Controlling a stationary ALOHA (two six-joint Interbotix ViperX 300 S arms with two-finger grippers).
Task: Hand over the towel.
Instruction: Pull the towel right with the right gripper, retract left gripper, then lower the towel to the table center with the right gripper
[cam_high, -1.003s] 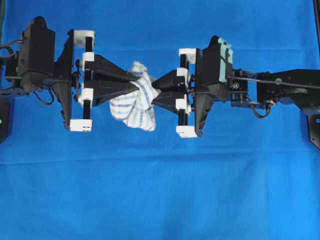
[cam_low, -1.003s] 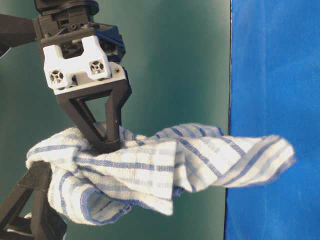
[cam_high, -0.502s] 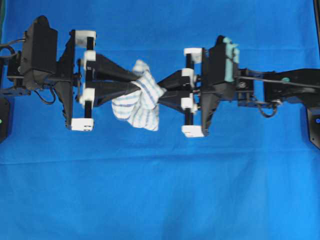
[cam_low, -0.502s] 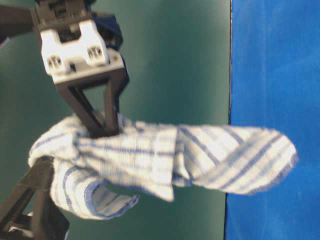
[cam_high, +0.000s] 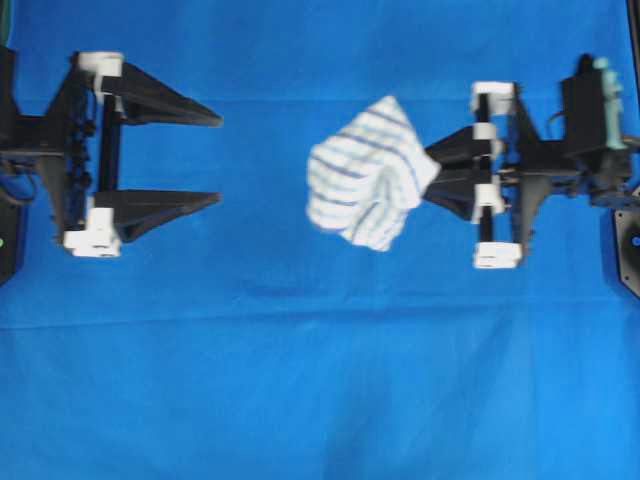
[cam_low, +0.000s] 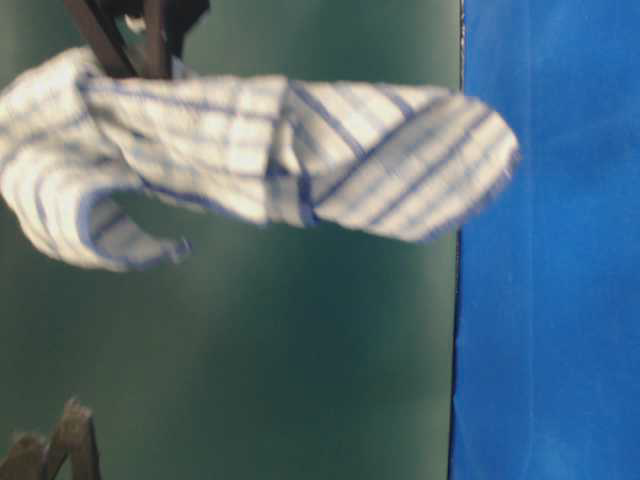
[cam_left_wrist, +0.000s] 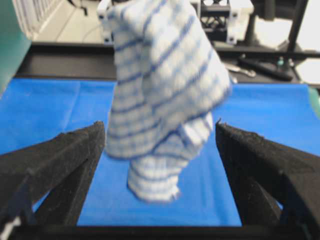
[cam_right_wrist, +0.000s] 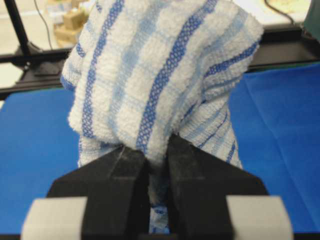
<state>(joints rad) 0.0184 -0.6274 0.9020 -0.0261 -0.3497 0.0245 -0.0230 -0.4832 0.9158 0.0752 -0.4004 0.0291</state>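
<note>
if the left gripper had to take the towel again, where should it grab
Probably the loose bunched end of the towel that points toward the open left gripper, coming in level from the left. The right gripper pinches the opposite edge, so that end hangs free.

No text, label, brand, number or sign can be read in any of the views.
</note>
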